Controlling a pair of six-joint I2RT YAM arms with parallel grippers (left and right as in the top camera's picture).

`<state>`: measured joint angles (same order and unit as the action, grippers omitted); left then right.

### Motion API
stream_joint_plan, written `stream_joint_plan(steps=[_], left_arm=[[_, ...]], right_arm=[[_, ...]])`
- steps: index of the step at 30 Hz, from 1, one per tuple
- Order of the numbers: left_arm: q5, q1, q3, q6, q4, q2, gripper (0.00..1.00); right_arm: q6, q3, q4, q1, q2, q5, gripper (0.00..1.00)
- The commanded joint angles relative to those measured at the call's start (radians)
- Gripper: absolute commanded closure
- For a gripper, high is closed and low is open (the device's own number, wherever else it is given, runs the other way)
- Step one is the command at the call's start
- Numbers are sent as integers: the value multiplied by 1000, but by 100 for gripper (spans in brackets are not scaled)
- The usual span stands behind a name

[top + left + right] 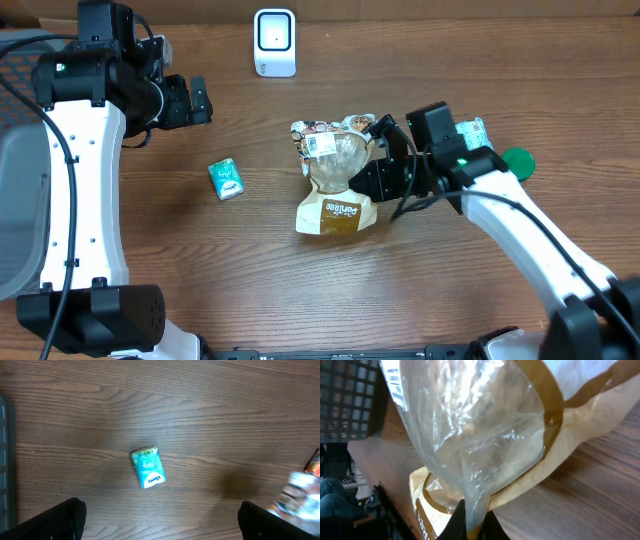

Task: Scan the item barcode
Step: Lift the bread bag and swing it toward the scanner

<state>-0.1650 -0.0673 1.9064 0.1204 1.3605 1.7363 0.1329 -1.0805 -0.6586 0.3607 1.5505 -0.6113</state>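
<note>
Two fingers of the right gripper were pressed together on a thin fold of clear plastic, so this gripper was clamped on the bread bag. In the right wrist view the plastic rose from the fingers, and the tan paper part of the bag with its brown band hung behind it above the wood. From overhead, the bag was held up over the middle of the bench, with the clear part toward the far side and the tan printed part toward the near side. The right gripper met it at its right edge. A white label with dark print sat on the far, clear part; I could not tell whether it carried the barcode.

Well apart, at the far edge of the bench, stood a white scanner. The left gripper hung above the left part of the bench with its fingers wide apart and nothing between them. Below it, a small teal tissue pack lay flat on the wood, left of the bag and not touching it. A green round object lay just beside the right arm.
</note>
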Motion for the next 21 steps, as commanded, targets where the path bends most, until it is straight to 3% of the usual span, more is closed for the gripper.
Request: stream_joint_plan(steps=[1,10,21], left_arm=[[-9,5,20,-8,-4,-9,0],[-9,5,20,-8,-4,-9,0],[-9,5,20,-8,-4,-9,1]], right_arm=[[-7,-21,-30,5,-141,-28,96],[46,-21,-66,3,-264,-68,96],[73,-21,-85,3,-283,-101,96]])
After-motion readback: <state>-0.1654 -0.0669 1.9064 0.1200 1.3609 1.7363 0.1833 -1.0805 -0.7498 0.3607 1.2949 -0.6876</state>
